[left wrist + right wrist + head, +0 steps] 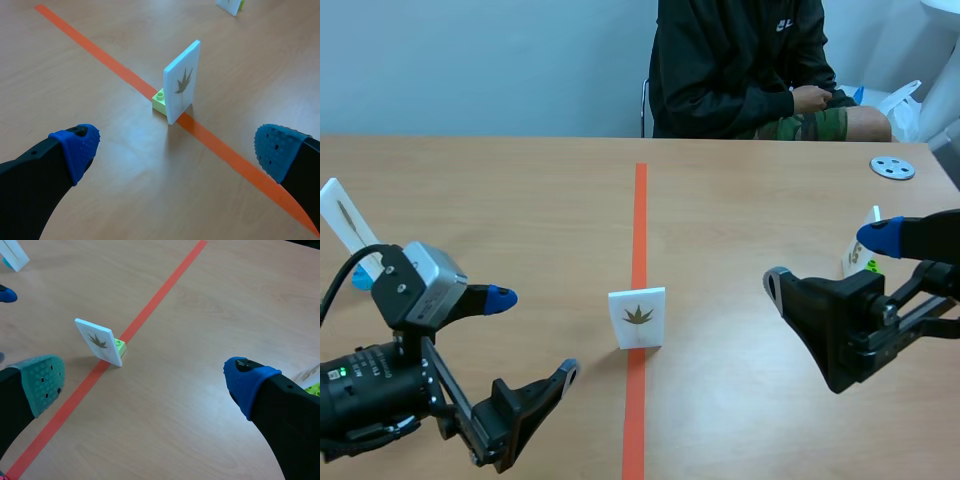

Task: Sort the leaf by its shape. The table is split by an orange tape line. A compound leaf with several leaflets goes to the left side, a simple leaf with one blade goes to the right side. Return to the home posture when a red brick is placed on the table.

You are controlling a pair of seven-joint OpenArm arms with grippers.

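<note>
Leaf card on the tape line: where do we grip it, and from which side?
Probably the upper half of the leaf card, coming down from above, with pads on its front and back faces. It is a thin slab standing upright, and the green brick at its foot sits too low to grab cleanly. The leaf is compound, so the open left end effector suits.

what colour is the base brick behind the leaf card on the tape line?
Light green base brick, clearest in the left wrist view.
</note>
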